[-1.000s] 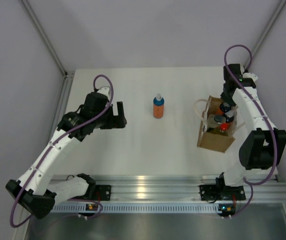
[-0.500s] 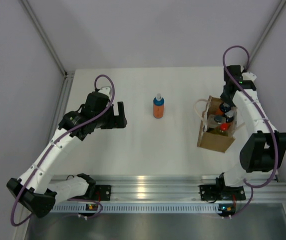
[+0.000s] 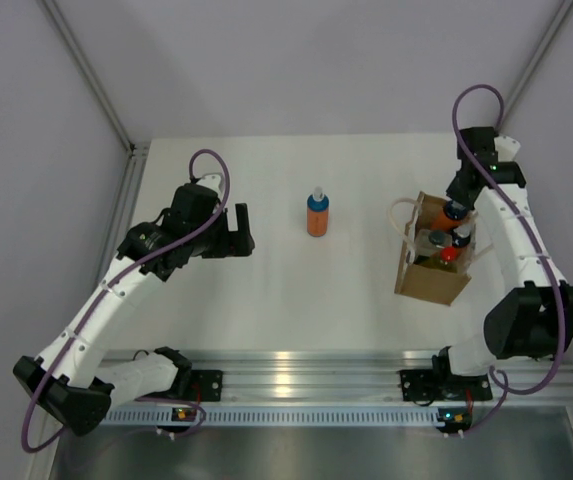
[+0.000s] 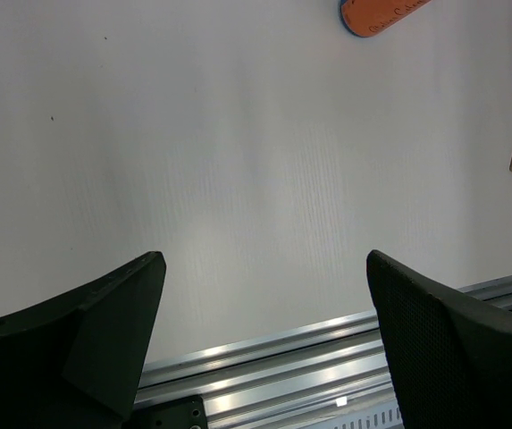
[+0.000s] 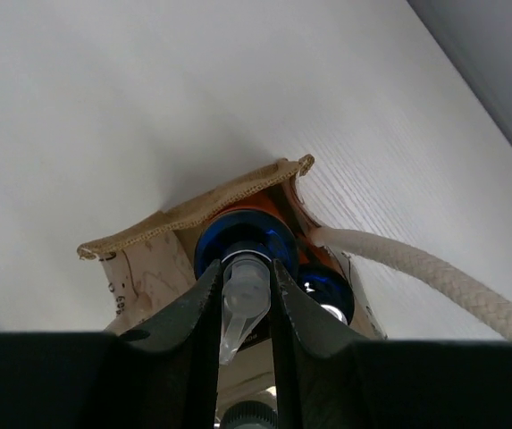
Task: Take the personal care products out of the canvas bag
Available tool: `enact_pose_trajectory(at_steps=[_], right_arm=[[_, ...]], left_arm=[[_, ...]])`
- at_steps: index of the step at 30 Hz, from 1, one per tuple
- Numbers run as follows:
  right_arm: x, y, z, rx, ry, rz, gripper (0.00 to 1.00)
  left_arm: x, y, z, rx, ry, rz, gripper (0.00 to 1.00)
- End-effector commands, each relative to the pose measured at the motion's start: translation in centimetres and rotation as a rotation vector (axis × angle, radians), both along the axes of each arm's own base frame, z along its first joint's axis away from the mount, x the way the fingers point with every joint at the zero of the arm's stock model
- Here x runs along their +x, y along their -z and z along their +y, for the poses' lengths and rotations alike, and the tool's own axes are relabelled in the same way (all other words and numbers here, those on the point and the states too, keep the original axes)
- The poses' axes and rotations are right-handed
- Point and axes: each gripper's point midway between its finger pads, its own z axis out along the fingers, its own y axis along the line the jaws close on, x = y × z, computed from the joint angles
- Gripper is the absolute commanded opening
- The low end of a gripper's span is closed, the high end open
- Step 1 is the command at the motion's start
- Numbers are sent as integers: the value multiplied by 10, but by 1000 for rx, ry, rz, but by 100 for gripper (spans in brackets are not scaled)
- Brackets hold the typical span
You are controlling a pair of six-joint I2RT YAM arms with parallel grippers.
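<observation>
Bag (image 3: 428, 282) upright at the right of the table (image 3: 266, 300), more bottles (image 3: 448, 252) inside. Right gripper (image 5: 245, 288) pinched tight on the clear nozzle of a blue-capped bottle (image 5: 209, 248) at the bag's mouth. Left gripper (image 4: 264, 268) hangs spread wide, empty. Lone bottle (image 3: 316, 216) stands mid-table.

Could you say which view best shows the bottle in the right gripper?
Right wrist view: the right gripper pinches the nozzle of the blue-capped orange bottle inside the canvas bag. Top view shows it tiny; left wrist view misses it.
</observation>
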Motion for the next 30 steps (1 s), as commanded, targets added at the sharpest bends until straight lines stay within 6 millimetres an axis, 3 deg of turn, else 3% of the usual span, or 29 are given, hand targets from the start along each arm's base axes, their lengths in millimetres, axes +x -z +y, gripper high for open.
enact_pose_trajectory(at_steps=[1,11,17,25,30], right_arm=[[1,-70,2,-31,-34,-169,0],[-11,-135,5,-74,-116,-222,0],[-8,-169,15,-83,-198,-258,0],[8,-203,46,-85,-350,-329,0],[21,-215,66,-86,-408,-361,0]], left_arm=[[8,-15,-3,-22,0,-58,98],[8,-15,-5,-30,1,-52,99],[8,-15,-6,-36,3,-51,98],[6,-16,-6,-42,0,-52,98],[4,-17,-5,-46,-3,-57,98]])
